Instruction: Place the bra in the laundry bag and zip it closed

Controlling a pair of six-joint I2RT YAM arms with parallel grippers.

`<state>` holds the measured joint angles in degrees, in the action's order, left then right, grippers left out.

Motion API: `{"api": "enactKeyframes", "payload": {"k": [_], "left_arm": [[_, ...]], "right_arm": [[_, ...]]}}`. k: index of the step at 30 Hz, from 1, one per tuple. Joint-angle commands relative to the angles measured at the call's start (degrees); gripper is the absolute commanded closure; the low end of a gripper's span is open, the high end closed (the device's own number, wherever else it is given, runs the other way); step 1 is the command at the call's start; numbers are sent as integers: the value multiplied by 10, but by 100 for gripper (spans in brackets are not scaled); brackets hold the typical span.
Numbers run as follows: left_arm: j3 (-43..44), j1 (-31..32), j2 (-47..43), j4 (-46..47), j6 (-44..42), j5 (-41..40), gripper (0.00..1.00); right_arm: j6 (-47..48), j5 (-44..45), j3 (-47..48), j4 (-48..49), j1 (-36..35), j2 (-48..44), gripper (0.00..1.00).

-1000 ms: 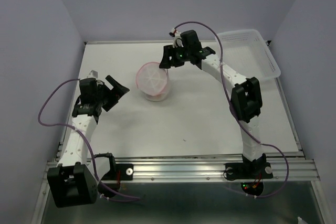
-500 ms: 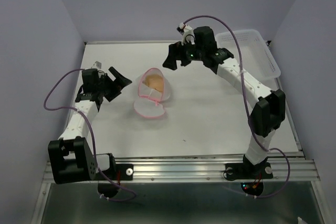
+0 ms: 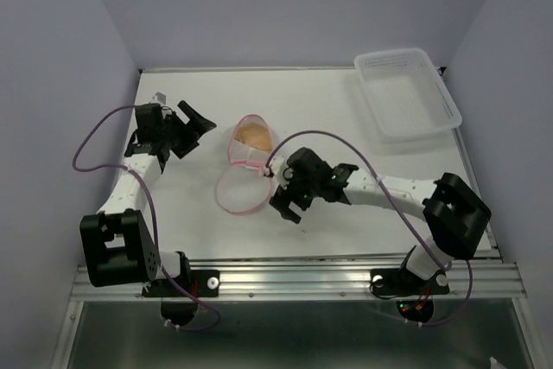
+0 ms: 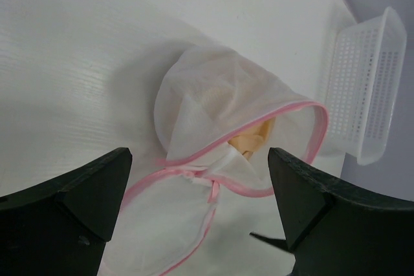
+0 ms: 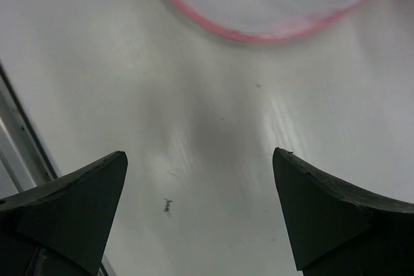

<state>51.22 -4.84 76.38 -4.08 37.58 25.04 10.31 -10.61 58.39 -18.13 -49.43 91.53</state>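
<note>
laundry bag (image 3: 245, 167) mid-table, unzipped, pink-rimmed mesh flap flopped flat toward the near edge, domed half behind it. bra (image 3: 254, 133) tucked inside that domed half, tan fabric peeking out through the gaping mouth, seen also from the left wrist (image 4: 249, 144) under the pink rim. left gripper (image 3: 193, 124) off to the bag's left, apart from it, aimed its way, jaws spread wide, holding nothing; bag (image 4: 220, 114) framed between its dark fingers (image 4: 90, 189). right gripper (image 3: 285, 202) low over the white table (image 3: 363, 153), just beside the flap's near-right edge, jaws likewise wide apart and empty; only a curve of pink rim at the top of its wrist view, bare tabletop between the fingertips (image 5: 84, 189). white plastic basket (image 3: 406, 97) at the far right corner, well apart from everything.
</note>
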Motion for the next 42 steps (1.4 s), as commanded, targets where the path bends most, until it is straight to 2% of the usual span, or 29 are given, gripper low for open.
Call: {"api": "enactKeyframes", "payload": {"k": [1, 4, 8, 13, 18, 21, 22, 25, 29, 31, 32, 33, 37, 42], "left_arm": [[34, 3, -5, -9, 7, -18, 1], [26, 0, -9, -22, 5, -33, 1], [-2, -17, -25, -23, 2, -18, 1], [-33, -43, -59, -44, -8, -21, 1], [-53, -68, -91, -54, -22, -24, 1], [-53, -77, -106, -66, -27, -28, 1], [-54, -77, -112, -66, -28, -28, 1], [-57, -79, -118, -56, -27, -24, 1], [-53, -78, -118, -66, -30, -29, 1], [-55, -79, -115, -66, -30, -29, 1], [-56, -79, -113, -66, -30, -27, 1], [-56, -79, -113, -65, -31, -21, 1], [-59, -79, -119, -68, -34, -25, 1], [-71, -79, -132, -57, -33, -21, 1]], "right_arm": [[91, 110, -39, 117, -84, -50, 0], [151, 161, -60, 164, -149, -43, 0], [216, 210, -39, 202, -197, 25, 0], [253, 193, 31, 201, -197, 109, 0], [256, 218, 49, 196, -197, 143, 7], [251, 223, 57, 208, -197, 158, 45], [249, 232, 59, 216, -197, 164, 55], [249, 248, 73, 220, -192, 189, 57], [259, 251, 75, 220, -187, 178, 78], [268, 246, 73, 220, -187, 154, 81], [270, 235, 72, 220, -187, 145, 86], [273, 227, 72, 220, -182, 135, 98], [275, 187, 80, 223, -175, 75, 99], [250, 115, 101, 216, -124, 27, 99]]}}
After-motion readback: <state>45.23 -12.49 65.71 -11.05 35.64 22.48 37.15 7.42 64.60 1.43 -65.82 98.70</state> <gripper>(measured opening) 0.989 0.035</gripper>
